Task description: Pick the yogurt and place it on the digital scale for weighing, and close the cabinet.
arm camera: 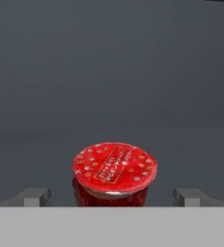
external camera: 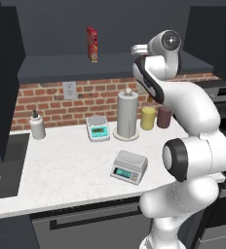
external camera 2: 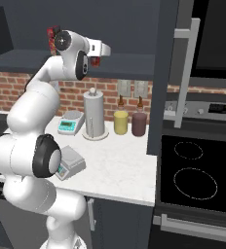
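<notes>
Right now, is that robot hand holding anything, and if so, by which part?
Nothing is held yet. The gripper is open, its fingertips standing clear on either side of the yogurt, which sits on the cabinet shelf.

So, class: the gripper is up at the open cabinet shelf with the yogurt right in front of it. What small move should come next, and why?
Probably ease the gripper a little further forward, then close. In the hand view the yogurt sits centred between the two open fingertips, which flank it with gaps on both sides and appear not yet alongside its body. The digital scale waits on the counter below.
</notes>
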